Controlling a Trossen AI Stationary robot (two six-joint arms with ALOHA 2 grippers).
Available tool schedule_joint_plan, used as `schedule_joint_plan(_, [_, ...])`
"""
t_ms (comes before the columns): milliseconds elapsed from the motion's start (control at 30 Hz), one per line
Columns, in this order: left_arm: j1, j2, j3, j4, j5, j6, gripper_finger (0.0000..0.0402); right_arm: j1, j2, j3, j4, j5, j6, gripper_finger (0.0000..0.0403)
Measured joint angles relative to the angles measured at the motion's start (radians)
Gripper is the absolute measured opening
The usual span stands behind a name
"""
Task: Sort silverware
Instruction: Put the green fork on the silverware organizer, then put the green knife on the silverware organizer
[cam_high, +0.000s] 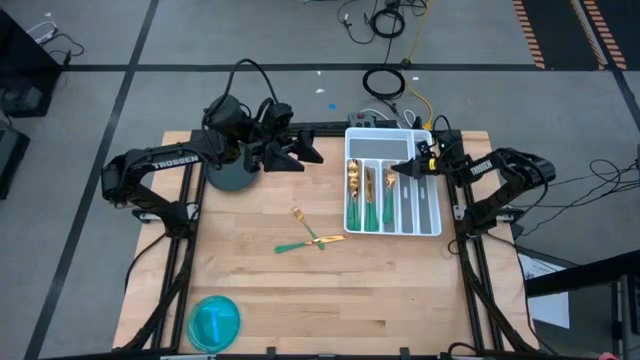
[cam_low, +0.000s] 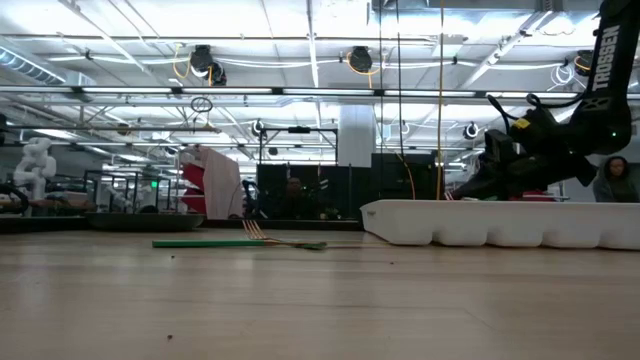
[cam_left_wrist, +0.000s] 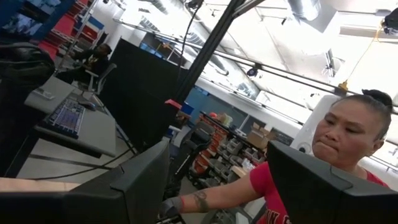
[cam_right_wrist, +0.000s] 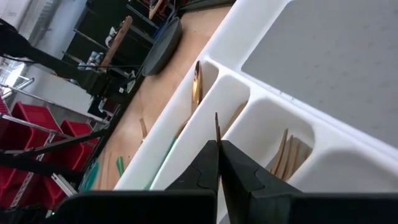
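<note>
Two or three pieces of silverware (cam_high: 305, 238), with gold heads and green handles, lie crossed on the wooden table; in the low view a fork's tines stick up off the table. More pieces (cam_high: 368, 195) lie in the left compartments of the white tray (cam_high: 432, 222). My right gripper (cam_high: 412, 168) hangs over the tray's middle compartments, shut on a thin gold piece. My left gripper (cam_high: 305, 152) is open and held in the air beside the dark round plate (cam_high: 230, 178), touching nothing. In the left wrist view my left gripper (cam_left_wrist: 217, 208) points into the room. My right gripper pinches a thin piece of silverware between its two shut fingers (cam_right_wrist: 205, 158). Only a narrow gold sliver (cam_right_wrist: 217, 126) sticks out past the fingertips, and which piece it is cannot be told. It is lifted clear above the tray's dividers (cam_right_wrist: 186, 134); the fingers slant down from the table's right side.
A blue-green round dish (cam_high: 214, 322) sits at the table's near left corner. The dark plate (cam_low: 130, 220) stands at the far left. Bare wood lies between the loose pieces and the near edge. A person (cam_left_wrist: 348, 143) is in the room beyond the table.
</note>
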Motion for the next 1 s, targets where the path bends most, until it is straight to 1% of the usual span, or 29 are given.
schedule_joint_plan(167, [0.0,0.0,0.0,0.0,0.0,0.0,0.0276,0.003,0.0,0.0,-0.009,0.007,-0.02,0.0])
schedule_joint_plan(267, [0.0,0.0,0.0,0.0,0.0,0.0,0.0276,0.003,0.0,0.0,-0.011,0.007,-0.022,0.0009])
schedule_joint_plan(400, [0.0,0.0,0.0,0.0,0.0,0.0,0.0276,0.008,0.0,0.0,-0.011,0.015,-0.021,0.0037])
schedule_joint_plan(600, [0.0,0.0,0.0,0.0,0.0,-0.001,0.0276,0.013,0.0,0.0,-0.009,0.027,-0.013,0.0096])
schedule_joint_plan(700, [0.0,0.0,0.0,0.0,0.0,-0.001,0.0276,0.013,0.0,0.0,-0.005,0.03,-0.004,0.0118])
schedule_joint_plan(867, [0.0,0.0,0.0,-0.016,0.002,-0.001,0.0276,0.014,-0.018,0.0,0.008,0.047,0.032,0.0135])
schedule_joint_plan(1000, [0.0,0.001,0.0,-0.026,0.004,-0.001,0.0276,0.014,-0.089,0.0,0.009,0.053,0.048,0.0139])
